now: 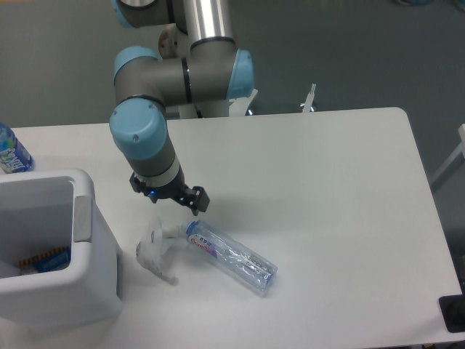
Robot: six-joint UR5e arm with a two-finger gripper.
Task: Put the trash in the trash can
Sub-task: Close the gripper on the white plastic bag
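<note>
The crumpled white plastic wrapper (155,248) lies on the white table, just right of the trash can. Beside it lies the crushed clear bottle (231,254) with a red-and-blue label, its cap end pointing at the wrapper. My gripper (168,206) is still well above the table, coming down toward the wrapper's upper edge and the bottle's cap end. It is open, with nothing between its fingers. One fingertip (197,207) shows next to the cap; the other shows at the left side of the wrist. The white trash can (81,218), with a grey side panel, stands at the front left.
Something blue and orange (46,259) lies inside the can. Another bottle with a mostly blue label (11,150) stands at the far left edge of the table. A dark object (453,313) sits at the table's front right corner.
</note>
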